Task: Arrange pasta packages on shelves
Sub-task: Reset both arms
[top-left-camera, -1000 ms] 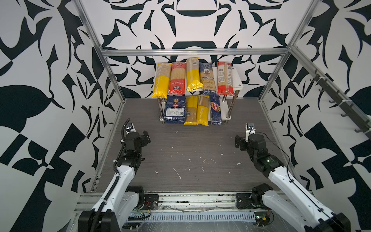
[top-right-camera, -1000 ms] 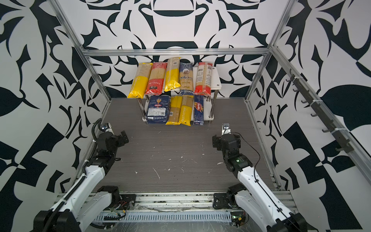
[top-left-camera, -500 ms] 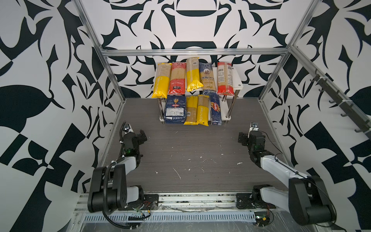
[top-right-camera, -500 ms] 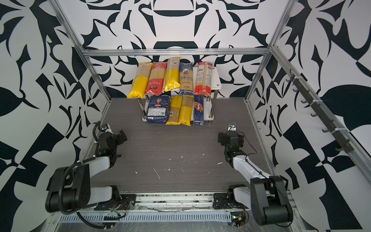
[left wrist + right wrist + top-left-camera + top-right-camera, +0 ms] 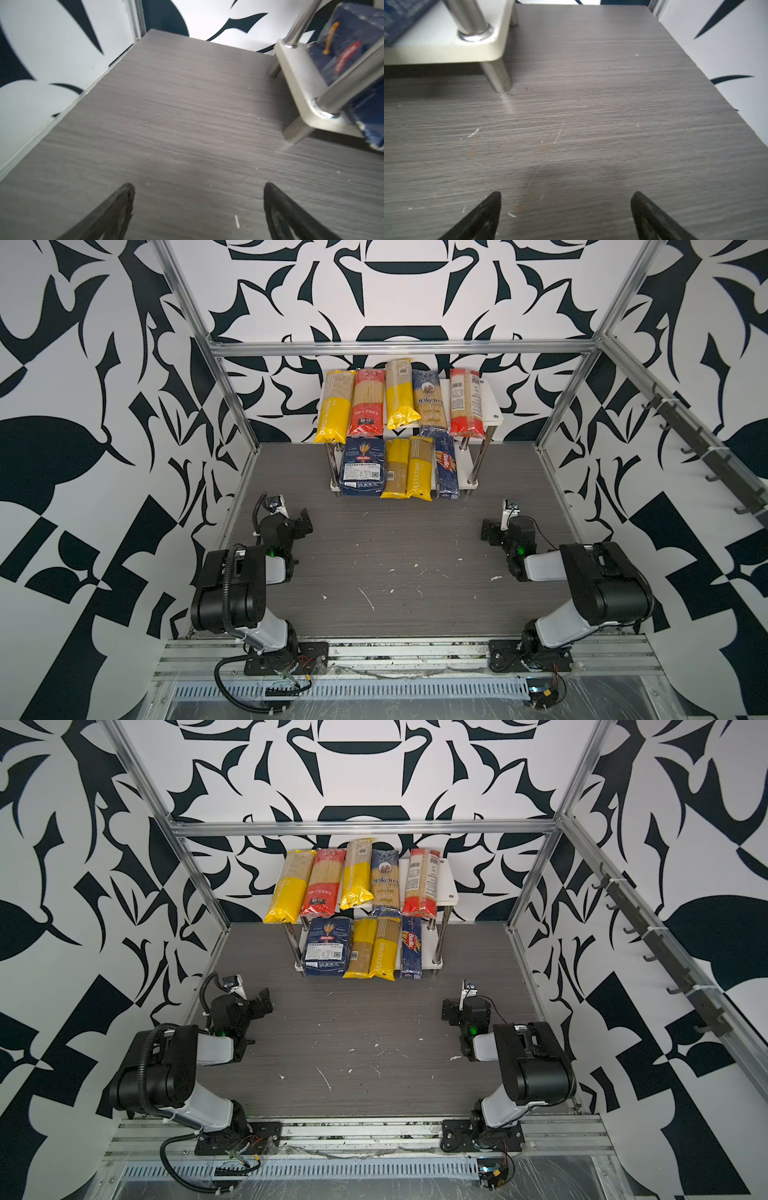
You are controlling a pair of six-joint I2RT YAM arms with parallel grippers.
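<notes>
The shelves (image 5: 493, 408) (image 5: 449, 883) stand at the back centre of the table. Several pasta packages lie on the upper board, among them a yellow bag (image 5: 332, 416) and a red bag (image 5: 465, 406). On the lower board lie a wide blue Barilla pack (image 5: 362, 466) (image 5: 342, 52), two yellow bags (image 5: 419, 470) and a slim blue box (image 5: 446, 468). My left gripper (image 5: 305, 522) (image 5: 198, 187) hangs open over bare table, short of the rack's left corner (image 5: 295, 68). My right gripper (image 5: 488, 531) (image 5: 566, 195) is open too, short of the right corner (image 5: 446, 52). Nothing lies between either pair of fingers.
Aluminium frame bars (image 5: 399, 349) and black-and-white patterned walls close in the grey table (image 5: 395, 556) on three sides. A rail of dark hooks (image 5: 702, 448) runs along the right wall. Both arms' bases (image 5: 286, 655) sit on the front rail.
Both arms have folded up, with their elbows now bunched over the bases. The grippers stay open near the table's sides. The packages have not moved.
</notes>
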